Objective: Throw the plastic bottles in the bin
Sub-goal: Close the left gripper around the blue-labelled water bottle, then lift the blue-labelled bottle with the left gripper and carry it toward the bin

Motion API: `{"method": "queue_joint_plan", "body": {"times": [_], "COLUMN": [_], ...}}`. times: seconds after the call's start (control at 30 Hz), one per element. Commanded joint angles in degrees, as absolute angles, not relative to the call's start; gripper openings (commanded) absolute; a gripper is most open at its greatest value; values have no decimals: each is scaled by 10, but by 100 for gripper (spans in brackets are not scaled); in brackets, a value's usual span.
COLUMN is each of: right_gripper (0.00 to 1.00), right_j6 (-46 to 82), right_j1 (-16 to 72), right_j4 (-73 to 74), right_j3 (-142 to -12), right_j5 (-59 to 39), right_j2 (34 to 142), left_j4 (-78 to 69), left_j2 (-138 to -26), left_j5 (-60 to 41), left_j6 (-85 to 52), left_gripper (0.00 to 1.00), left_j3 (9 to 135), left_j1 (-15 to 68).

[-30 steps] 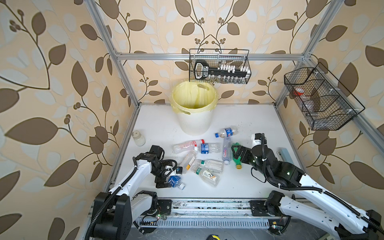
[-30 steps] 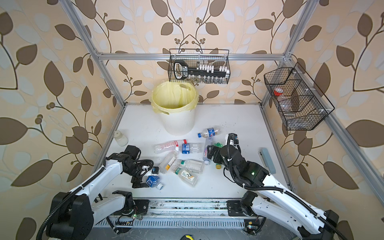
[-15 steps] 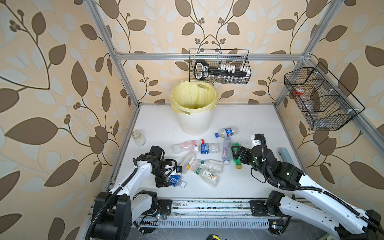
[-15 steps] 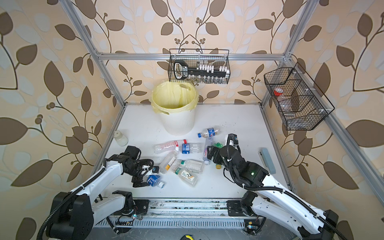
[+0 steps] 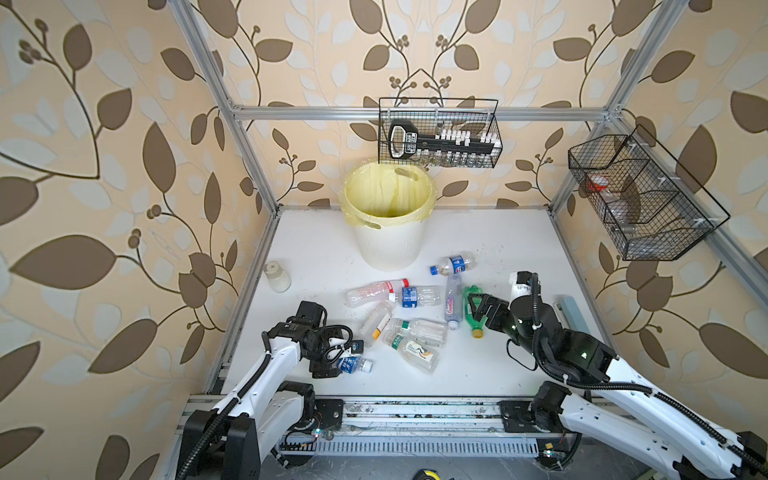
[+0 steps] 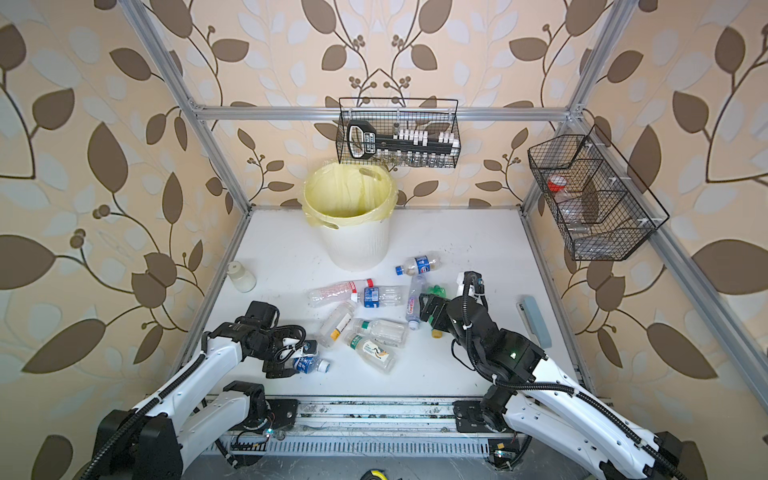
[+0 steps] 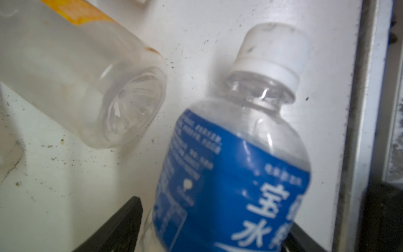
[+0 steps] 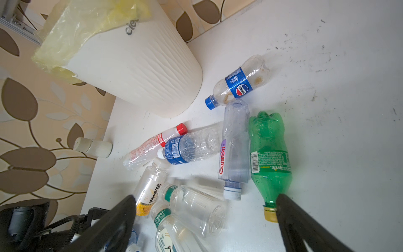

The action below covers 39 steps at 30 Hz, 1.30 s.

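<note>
Top views: overhead from the front, whole table (image 5: 498, 232). Left wrist: close-up on blue-label bottle (image 7: 229, 174). Right wrist: low, toward bin (image 8: 135, 72), overlaps top views.

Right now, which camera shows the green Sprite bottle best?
The right wrist view: the green Sprite bottle lies nearly whole and close, label readable. Both top views show it small and partly hidden. The left wrist view misses it.
</note>
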<state>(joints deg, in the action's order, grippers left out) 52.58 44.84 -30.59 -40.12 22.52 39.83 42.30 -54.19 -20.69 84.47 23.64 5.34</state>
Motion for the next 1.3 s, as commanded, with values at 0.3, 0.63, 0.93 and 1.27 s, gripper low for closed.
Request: {"method": "queue_joint_plan", "body": {"times": [0.3,0.63,0.93,1.27], "right_gripper": [100,100,100,100], "right_j6": [536,537,539,530], "right_j1": [432,422,416,403], "right_j4": [-305,-302,-294,-305], "right_j3": [-382,-369,-353,-334], "right_j5": [231,227,217,216], "right_j2": [385,376,373,351], "left_j4": [496,598,634,613], "left_j2": [-535,-533,-559,-525], "left_j5": [-221,-255,-272,-288], "left_j6": [845,715,619,447], "left_gripper": [65,66,60,65], "left_j3": [262,363,420,470], "left_j1": [59,59,59,59]}}
